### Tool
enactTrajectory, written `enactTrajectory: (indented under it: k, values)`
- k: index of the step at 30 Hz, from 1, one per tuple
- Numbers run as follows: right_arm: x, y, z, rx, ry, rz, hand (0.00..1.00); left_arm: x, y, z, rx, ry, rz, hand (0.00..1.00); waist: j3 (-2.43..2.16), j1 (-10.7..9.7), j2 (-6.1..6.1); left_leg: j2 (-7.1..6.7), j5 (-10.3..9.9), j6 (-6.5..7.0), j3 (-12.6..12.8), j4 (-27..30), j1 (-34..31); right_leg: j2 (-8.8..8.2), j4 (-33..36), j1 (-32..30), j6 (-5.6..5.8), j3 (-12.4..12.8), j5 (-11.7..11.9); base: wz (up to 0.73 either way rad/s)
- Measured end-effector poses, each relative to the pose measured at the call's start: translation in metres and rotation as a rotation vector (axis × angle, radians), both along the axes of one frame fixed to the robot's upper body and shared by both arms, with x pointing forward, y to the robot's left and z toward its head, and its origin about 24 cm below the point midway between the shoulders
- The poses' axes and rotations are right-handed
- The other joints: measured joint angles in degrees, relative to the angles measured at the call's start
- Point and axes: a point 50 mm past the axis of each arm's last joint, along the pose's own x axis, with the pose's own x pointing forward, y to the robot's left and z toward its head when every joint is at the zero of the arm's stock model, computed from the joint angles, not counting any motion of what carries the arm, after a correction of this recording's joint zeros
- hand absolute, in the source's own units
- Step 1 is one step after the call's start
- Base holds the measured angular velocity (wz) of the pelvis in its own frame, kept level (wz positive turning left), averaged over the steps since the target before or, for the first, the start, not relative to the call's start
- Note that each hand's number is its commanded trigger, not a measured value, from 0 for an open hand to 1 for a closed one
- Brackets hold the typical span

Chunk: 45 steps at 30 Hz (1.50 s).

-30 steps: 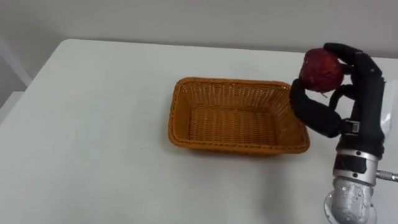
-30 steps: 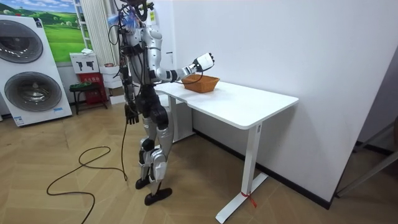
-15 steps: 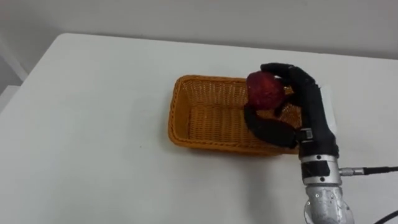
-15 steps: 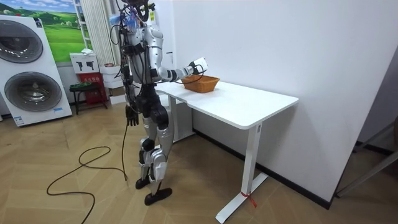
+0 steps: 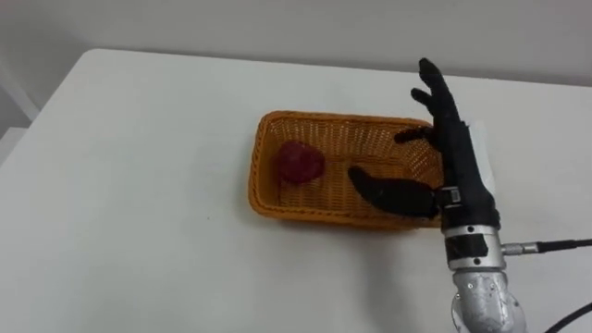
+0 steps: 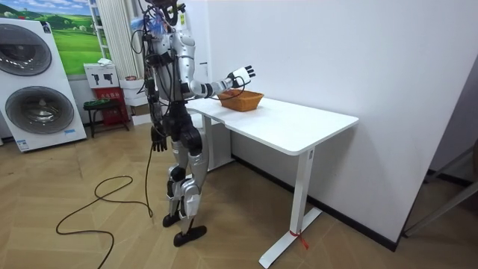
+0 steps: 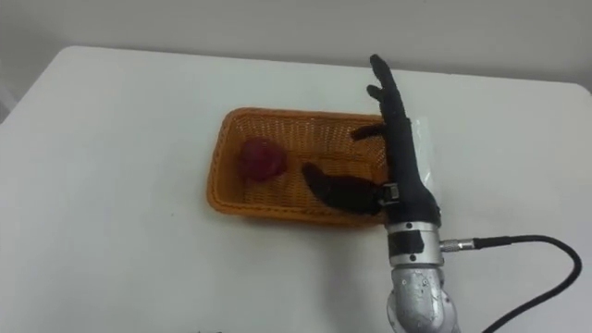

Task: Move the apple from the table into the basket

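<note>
The right hand (image 5: 460,176) is wide open and holding nothing. Its longest finger points to about 12 o'clock, others point toward 10 and 9 o'clock, and the thumb (image 5: 388,191) is stuck out toward 9 o'clock. It hangs over the 3 o'clock end of the basket (image 5: 310,212), with the thumb reaching across the inside. The apple (image 5: 299,161) is down in the basket at the 9 o'clock end, on the woven floor near the wall and well apart from the thumb tip. The basket sits on the white surface (image 5: 139,176), a bit past the middle toward 12 o'clock.

The eye views give the close look at the apple. The room view gives the rest: the robot stands upright at the end of the surface, right arm stretched out above the basket, left hand (image 6: 157,139) hanging at its side. It's too small there to tell how that hand is set. Two washing machines (image 6: 37,97) stand at the room view's left.
</note>
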Motion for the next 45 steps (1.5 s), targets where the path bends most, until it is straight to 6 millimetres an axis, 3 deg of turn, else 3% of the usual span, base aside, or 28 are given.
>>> enactTrajectory:
  k: [6, 11, 15, 19, 24, 29, 32, 36, 41, 45]
  values:
    - [0.005, -0.021, 0.011, -0.001, -0.07, -0.124, 0.0, -0.002, 0.0, 0.0, 0.005, 0.015, 0.006, 0.0, -0.04, -0.7, 0.44, 0.03, 0.0, 0.0, 0.2, -0.1, 0.2, 0.04, 0.1, 0.3, 0.0, 0.2, 0.0, -0.01]
    - [0.006, -0.045, 0.021, 0.014, -0.116, -0.232, 0.0, -0.004, 0.003, 0.001, 0.021, -0.001, 0.055, 0.0, -0.57, -1.5, 0.15, 0.01, 0.0, -0.04, 0.4, -0.7, 0.7, 0.09, 0.1, 0.5, 0.0, 0.3, 0.0, -0.02]
    - [0.001, -0.077, 0.031, 0.027, -0.193, -0.419, 0.0, -0.011, 0.009, 0.003, 0.053, -0.007, 0.12, 0.0, -0.88, -2.5, -0.48, 0.02, 0.1, -0.08, 0.7, -1.1, 1.8, 0.2, 0.0, 0.9, 0.0, 0.9, 0.0, -0.04]
    - [-0.01, -0.111, 0.041, 0.063, -0.281, -0.639, 0.0, -0.017, 0.012, 0.005, 0.084, -0.004, 0.158, 0.0, -0.78, -3.9, -1.28, 0.09, 0.1, -0.1, 1.3, -1.2, 2.1, 0.28, 0.0, 0.6, 0.0, 1.5, 0.0, -0.09]
    - [-0.033, -0.16, 0.036, 0.207, -0.341, -0.975, 0.0, -0.022, 0.018, 0.008, 0.129, -0.032, 0.198, 0.0, -0.65, -5.7, -1.81, 0.12, 0.1, -0.1, 1.7, -1.2, 1.6, 0.26, 0.0, 0.0, 0.0, 1.7, 0.0, -0.04]
    - [-0.068, -0.198, 0.008, 0.403, -0.292, -1.299, 0.0, -0.028, 0.024, 0.011, 0.166, -0.046, 0.241, 0.0, -0.98, -7.8, -2.17, 0.14, 0.1, -0.1, 1.5, -1.1, 1.0, 0.23, 0.2, -0.3, 0.0, 1.6, 0.0, 0.0]
    - [-0.096, -0.218, -0.024, 0.513, -0.18, -1.5, 0.0, -0.031, 0.028, 0.014, 0.188, -0.055, 0.274, 0.0, -1.23, -9.1, -1.73, 0.09, 0.1, -0.1, 1.4, -1.0, 0.5, 0.3, 0.3, -0.4, -0.01, 1.7, 0.0, 0.0]
    - [-0.141, -0.229, -0.076, 0.712, 0.014, -1.763, 0.0, -0.027, 0.034, 0.017, 0.205, -0.094, 0.296, 0.0, -1.12, -10.1, -1.45, 0.09, 0.1, -0.1, 1.4, -0.9, 0.1, 0.22, 0.3, -0.7, -0.04, 1.8, 0.0, 0.0]
    - [-0.194, -0.214, -0.13, 0.766, 0.341, -1.91, 0.0, -0.025, 0.032, 0.017, 0.19, -0.095, 0.271, 0.0, -1.25, -10.1, -0.3, 0.12, 0.1, -0.07, 1.4, -0.9, -0.1, 0.25, 1.0, -1.1, -0.04, 2.3, 0.0, -0.01]
    - [-0.223, -0.175, -0.172, 0.759, 0.702, -1.884, 0.0, -0.024, 0.024, 0.013, 0.153, -0.079, 0.266, 0.0, -1.06, -9.2, -0.04, 0.14, 0.1, -0.1, 1.9, -0.3, -0.1, 0.36, 1.0, -1.2, -0.09, 3.0, 0.0, -0.04]
